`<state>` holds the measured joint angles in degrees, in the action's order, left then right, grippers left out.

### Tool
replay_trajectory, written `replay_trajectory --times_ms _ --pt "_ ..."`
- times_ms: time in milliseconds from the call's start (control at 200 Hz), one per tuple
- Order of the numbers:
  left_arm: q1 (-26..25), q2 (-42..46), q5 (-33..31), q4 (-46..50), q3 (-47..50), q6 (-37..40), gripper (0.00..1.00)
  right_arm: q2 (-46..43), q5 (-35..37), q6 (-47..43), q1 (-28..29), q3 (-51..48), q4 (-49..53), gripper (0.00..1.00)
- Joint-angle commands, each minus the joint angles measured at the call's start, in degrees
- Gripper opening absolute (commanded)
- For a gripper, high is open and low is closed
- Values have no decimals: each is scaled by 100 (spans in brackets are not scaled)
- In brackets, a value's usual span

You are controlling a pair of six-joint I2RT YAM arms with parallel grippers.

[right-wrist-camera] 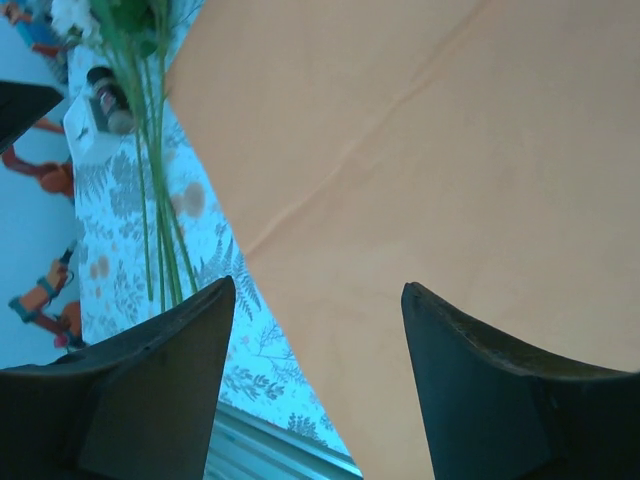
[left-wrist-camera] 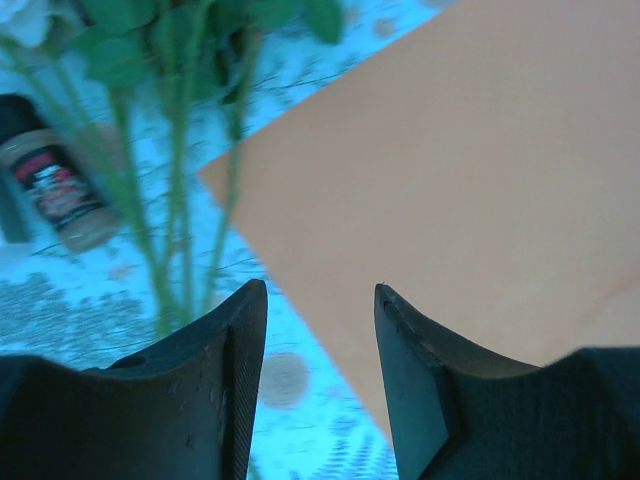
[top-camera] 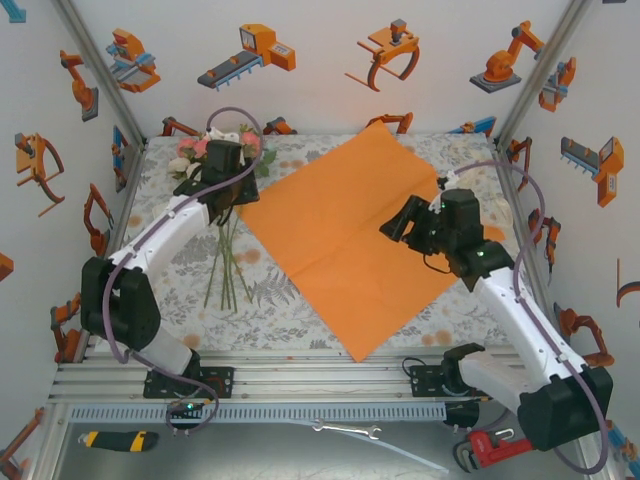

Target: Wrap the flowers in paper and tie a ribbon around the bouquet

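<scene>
One bright orange paper sheet (top-camera: 350, 235) flat on desk (top-camera: 280, 315); one pink-and-cream rose bunch (top-camera: 193, 150) just left. Two tools, left tool (left-wrist-camera: 320, 290) and right tool (right-wrist-camera: 318, 285), both released, empty.

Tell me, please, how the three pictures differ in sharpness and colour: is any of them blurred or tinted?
Top external: sharp and evenly lit, the paper a bright orange, shadows soft. Left wrist: a blue tint; the flowers are blurred, and the paper looks dull. Right wrist: the same blue tint, but the tablecloth print is fairly clear; the dark fingers show little detail.
</scene>
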<state>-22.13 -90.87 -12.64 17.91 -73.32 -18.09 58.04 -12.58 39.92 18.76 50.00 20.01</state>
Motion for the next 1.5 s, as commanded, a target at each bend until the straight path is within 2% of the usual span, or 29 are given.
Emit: replay_trajectory --times_ms 0,115,300,486,626,836,871,961,1126,1297,1402,1497 --pt "292 -340 0 381 88 841 48 -54 -87 -134 405 233 -215 67" --pt "604 -844 132 336 -85 945 48 41 -226 -167 680 255 -321 68" --pt "859 -1791 163 603 -727 1120 48 248 -401 -134 710 252 -303 65" --pt "1024 -2293 110 629 -992 1197 47 260 -359 -107 719 288 -278 63" --pt "1079 -2496 249 767 -1193 1215 32 329 -302 -92 716 342 -208 61" --pt "1091 -2369 375 821 -1212 1110 10 414 -289 1 717 350 -252 58" --pt "1088 -2289 398 848 -1213 1089 3 427 -293 28 716 360 -237 58" --pt "1088 -1948 538 933 -1190 974 0 441 -315 55 716 383 -234 58" --pt "1088 -965 993 735 -963 465 0 436 -298 112 717 393 -287 58" --pt "1033 -105 2121 35 -709 -585 0 388 -244 170 716 424 -342 58" --pt "641 -95 2555 -871 -623 -1499 0 319 59 72 716 541 -135 58" --pt "94 -640 2561 -1440 -1022 -2023 0 253 400 -60 708 730 258 59"
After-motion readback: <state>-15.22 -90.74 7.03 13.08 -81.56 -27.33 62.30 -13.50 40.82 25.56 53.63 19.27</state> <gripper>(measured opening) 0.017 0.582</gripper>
